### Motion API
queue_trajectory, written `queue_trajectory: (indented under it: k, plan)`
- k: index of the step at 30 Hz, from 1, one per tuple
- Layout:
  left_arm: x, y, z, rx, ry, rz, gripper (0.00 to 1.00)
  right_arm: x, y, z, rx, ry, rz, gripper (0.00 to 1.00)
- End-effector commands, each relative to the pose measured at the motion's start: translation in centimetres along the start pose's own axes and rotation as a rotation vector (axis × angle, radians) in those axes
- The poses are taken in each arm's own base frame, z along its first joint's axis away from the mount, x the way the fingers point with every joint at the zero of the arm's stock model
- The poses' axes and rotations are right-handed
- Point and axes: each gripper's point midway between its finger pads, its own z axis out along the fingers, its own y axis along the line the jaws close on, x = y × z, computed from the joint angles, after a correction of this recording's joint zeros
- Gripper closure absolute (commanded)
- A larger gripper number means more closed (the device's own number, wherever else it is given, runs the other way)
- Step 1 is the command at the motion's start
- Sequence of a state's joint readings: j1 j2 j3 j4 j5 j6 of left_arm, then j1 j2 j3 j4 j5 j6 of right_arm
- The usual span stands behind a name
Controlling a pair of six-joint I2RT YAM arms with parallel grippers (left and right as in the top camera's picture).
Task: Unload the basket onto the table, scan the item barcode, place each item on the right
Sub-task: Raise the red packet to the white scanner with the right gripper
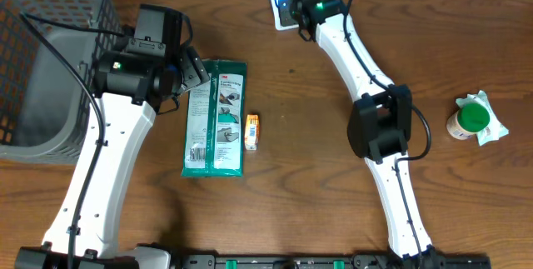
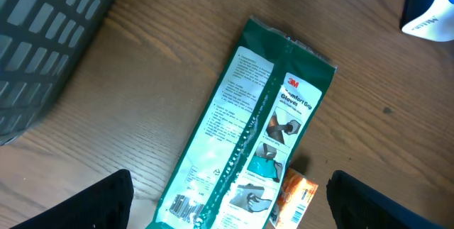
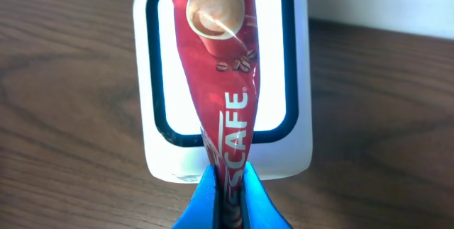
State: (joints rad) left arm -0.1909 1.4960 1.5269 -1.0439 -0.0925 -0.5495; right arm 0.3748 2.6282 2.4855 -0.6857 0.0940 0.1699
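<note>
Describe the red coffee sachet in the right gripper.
The sachet is a slim, glossy red stick pack, film-like, printed with a coffee cup, beans and white letters ending CAFE. The right gripper is shut on one end between blue fingers. It is held lengthwise across the lit, black-rimmed window of the white scanner; whether they touch can't be told.

White arms (image 1: pixel 108 152), black joints, black cables (green status lights); right hand (image 3: pixel 227 199) blue-tipped.
</note>
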Motion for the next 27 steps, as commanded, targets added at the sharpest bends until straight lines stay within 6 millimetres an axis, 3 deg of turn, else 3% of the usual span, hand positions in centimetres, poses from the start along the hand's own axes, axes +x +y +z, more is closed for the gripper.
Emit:
queue_trajectory:
  k: [1, 20, 24, 27]
  plan:
    - [-0.3, 0.2, -0.3, -0.007, -0.015, 0.002, 0.12, 1.2, -0.4, 1.5, 0.012, 0.023, -0.018, 0.99]
    - [-0.3, 0.2, -0.3, -0.007, -0.015, 0.002, 0.12, 1.4, -0.7, 1.4, 0.014, 0.037, -0.001, 0.99]
    - [-0.3, 0.2, -0.3, -0.007, -0.015, 0.003, 0.12, -0.1, -0.5, -0.4, 0.005, 0.01, 0.003, 0.99]
    - [-0.3, 0.2, -0.3, -0.007, -0.015, 0.002, 0.12, -2.2, -0.2, -3.8, -0.032, -0.013, 0.008, 0.99]
